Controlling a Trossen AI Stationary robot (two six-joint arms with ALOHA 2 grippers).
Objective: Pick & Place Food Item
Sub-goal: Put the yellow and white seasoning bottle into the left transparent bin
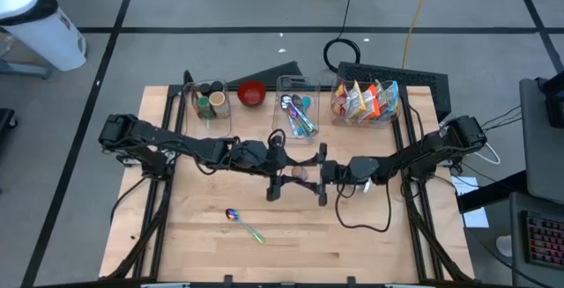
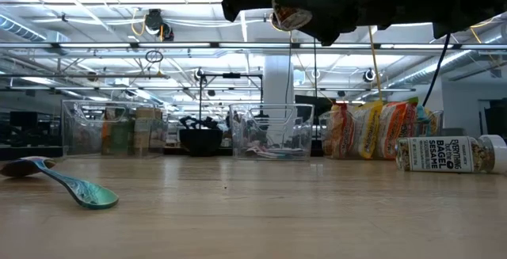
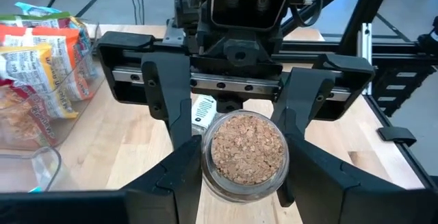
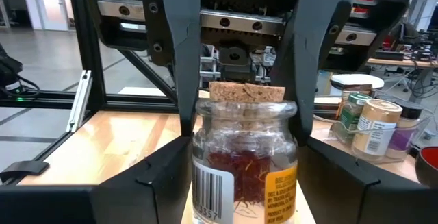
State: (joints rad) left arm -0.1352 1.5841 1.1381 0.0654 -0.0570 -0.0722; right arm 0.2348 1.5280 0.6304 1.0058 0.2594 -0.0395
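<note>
A spoon (image 1: 244, 225) lies on the worktop (image 1: 291, 244) toward its near edge. Mid-worktop, held clear of the surface, a small glass jar (image 4: 243, 162) with a cork stopper and red threads inside is roughly upright, cork up. The left claw (image 1: 280, 174) grips the jar. The right claw (image 1: 319, 176) has its fingers around the jar; grip cannot be told. Along the far edge: a bin of spice jars (image 1: 211, 100), a red bowl (image 1: 252, 93), a bin of spoons (image 1: 299, 112), a bin of snack packets (image 1: 365, 101).
</note>
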